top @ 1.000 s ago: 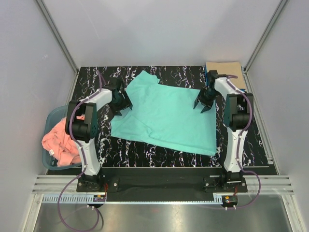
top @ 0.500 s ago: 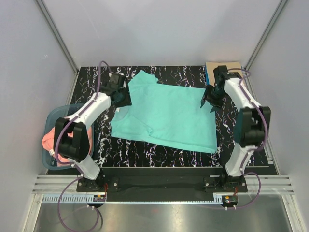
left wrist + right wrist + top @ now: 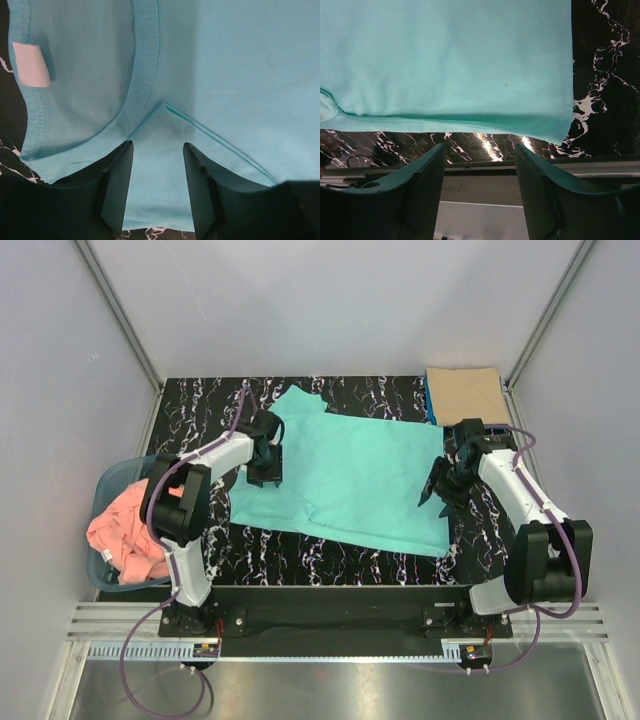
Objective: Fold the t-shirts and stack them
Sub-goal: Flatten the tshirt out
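A turquoise-green t-shirt (image 3: 350,475) is spread out across the middle of the black marbled bench (image 3: 270,552). The left gripper (image 3: 157,149) is held with fingers spread over the collar toward the left edge. The right gripper (image 3: 479,151) is likewise spread above the hem corner toward the right edge.

The t-shirt (image 3: 350,480) under the left end effector (image 3: 158,147) is plain turquoise-green, with a small white tag (image 3: 31,64). The table (image 3: 190,410) near the right end effector (image 3: 480,150) is black with white swirly lines. Left of the left end effector are a salmon pink shirt (image 3: 125,535) and a blue-grey basket (image 3: 110,478). Beyond the right end effector is a tan shirt (image 3: 465,395).
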`<state>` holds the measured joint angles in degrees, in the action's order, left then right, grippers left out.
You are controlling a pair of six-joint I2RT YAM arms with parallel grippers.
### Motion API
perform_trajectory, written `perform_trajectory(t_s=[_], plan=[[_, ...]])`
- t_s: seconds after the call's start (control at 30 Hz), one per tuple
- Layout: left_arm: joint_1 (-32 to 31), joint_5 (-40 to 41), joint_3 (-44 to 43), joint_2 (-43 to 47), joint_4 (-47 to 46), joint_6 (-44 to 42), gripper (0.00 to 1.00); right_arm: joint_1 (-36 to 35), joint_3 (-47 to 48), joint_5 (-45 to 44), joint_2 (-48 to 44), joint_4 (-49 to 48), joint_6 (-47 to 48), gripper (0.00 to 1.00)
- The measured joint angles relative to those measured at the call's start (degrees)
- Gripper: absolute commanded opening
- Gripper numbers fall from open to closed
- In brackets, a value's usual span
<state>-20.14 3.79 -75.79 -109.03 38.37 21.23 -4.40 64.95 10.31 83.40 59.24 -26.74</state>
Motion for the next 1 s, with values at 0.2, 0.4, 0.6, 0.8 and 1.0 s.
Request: perform_trajectory(t_s=[0.2,0.4,0.6,0.8,1.0], plan=[[0.0,-0.3,-0.7,-1.6,-1.0,-0.4,0.45,0.0,-0.8,1.3,0.0,-0.7,-0.1,0.65],[0.0,-0.3,-1.0,-1.9,-1.2,-0.5,0.45,0.0,-0.8,1.5,0.0,-1.1,-0.1,0.65],[0.0,-0.3,-1.1,-2.0,-2.0,-0.4,0.45,0.0,-0.8,2.9,0.9,-1.6,-0.1,0.65],[0.0,-0.3,-2.0,-2.4,-1.9,-0.5,0.42,0.0,-0.8,3.0,1.6,-2.4,-0.1,0.65],[0.0,-0.3,-4.5,-4.2,-1.9,-0.5,0.36,0.0,-1.2,3.6,2.0,-2.6,-0.1,0.65]])
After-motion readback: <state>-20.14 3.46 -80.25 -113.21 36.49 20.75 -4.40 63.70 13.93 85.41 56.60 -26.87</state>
